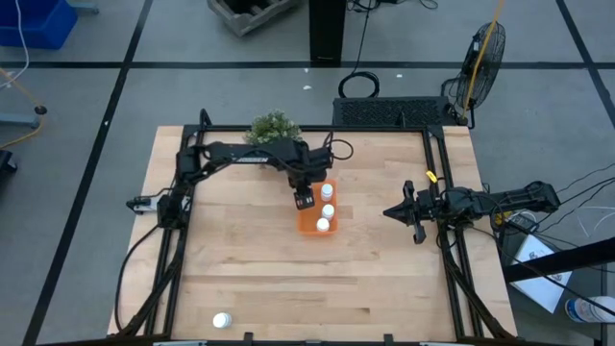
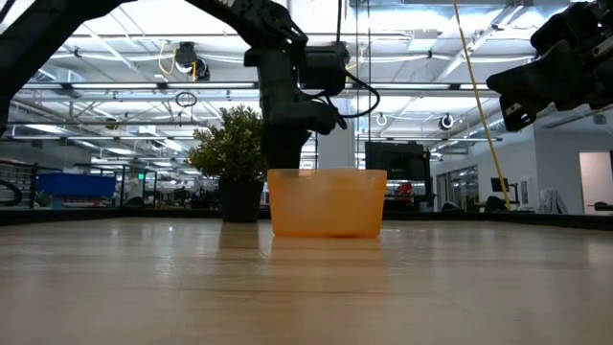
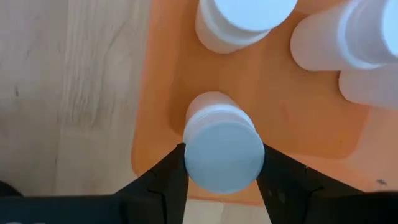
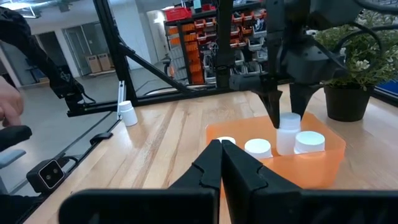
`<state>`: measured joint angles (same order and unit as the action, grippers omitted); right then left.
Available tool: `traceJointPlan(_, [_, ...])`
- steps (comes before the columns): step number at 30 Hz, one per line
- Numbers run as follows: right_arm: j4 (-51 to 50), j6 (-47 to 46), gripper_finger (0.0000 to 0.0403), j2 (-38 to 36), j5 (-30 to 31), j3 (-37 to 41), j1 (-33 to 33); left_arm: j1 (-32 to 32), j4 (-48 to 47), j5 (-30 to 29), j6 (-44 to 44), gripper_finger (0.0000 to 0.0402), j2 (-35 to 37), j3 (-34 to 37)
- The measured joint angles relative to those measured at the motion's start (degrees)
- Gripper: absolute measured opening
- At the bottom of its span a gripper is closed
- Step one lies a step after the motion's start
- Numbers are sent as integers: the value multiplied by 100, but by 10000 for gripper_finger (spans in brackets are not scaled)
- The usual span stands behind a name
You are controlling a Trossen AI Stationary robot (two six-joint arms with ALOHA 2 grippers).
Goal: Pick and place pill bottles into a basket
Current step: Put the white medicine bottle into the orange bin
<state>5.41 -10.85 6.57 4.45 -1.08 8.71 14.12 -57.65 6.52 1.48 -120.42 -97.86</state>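
Observation:
The orange basket (image 1: 309, 227) stands mid-table with white pill bottles in it. My left gripper (image 1: 306, 200) points down into its left side, shut on one pill bottle (image 3: 222, 152). Three more bottles (image 4: 258, 147) (image 4: 309, 142) (image 4: 225, 142) stand upright on the basket floor (image 3: 292, 112). Another pill bottle (image 1: 222, 320) stands on the table near its front edge. My right gripper (image 1: 399, 211) hangs shut with nothing in it, right of the basket and level above the table. My left gripper pinches the pill bottle at its cap (image 3: 249, 158), one finger (image 3: 168, 177) on each side. The fingers come from above, pointing down along the bottle. The bottle hangs upright inside the basket; whether its bottom touches the floor I cannot tell.
A bushy green potted plant (image 1: 274, 126) stands just beyond the basket near the table's far edge. Black frame rails (image 1: 173, 240) run along the table's left and right sides. Bare wooden tabletop (image 1: 288, 288) lies in front of the basket.

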Motion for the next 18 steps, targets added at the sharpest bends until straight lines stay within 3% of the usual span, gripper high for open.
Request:
traceJointPlan(14, [-2,0,0,0,0,1,0,-51,92,-87,19,234,-13,2])
traceJointPlan(18, [-2,0,0,0,0,1,1,-112,111,-451,57,260,-11,3])
